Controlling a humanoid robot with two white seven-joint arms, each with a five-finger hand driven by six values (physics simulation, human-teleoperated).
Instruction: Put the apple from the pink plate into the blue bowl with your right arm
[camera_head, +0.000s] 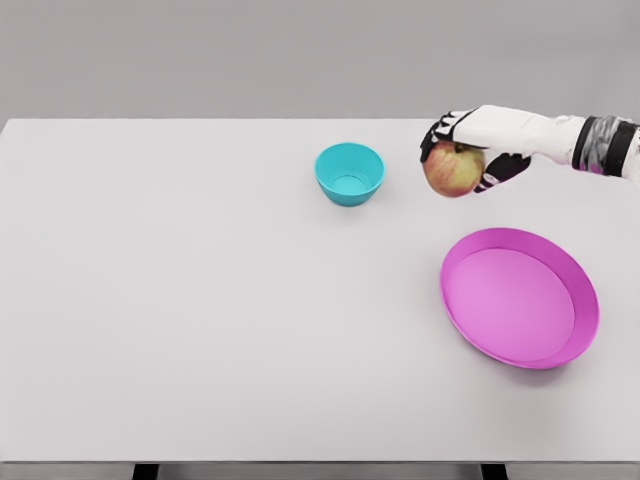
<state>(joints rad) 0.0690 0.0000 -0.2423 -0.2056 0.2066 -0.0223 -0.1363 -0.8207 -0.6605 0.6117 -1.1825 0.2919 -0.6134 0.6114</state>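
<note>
A white table (200, 320) is filling the head view, and on its right side a pink plate (580, 290) is lying empty, its rim tilted slightly toward the camera. Further back and to the left, a blue bowl (349, 173) is standing upright and empty, well apart from the plate. The right arm is reaching in from the picture's right edge, and the right hand (470, 150) is curling its fingers over and behind an apple (453, 168), gripping it from above and from the right. The apple is hanging clear of the plate, above the table, between plate and bowl and nearer the bowl. The relation that matters now is sideways: the bowl is lying to the hand's left, at about the same depth on the table, with a gap of bare table between the fruit and the bowl's near rim. Judging from this, the carry is looking mostly done, and a leftward travel followed by a release over the bowl's mouth is what seems left. The left arm is not showing.
</note>
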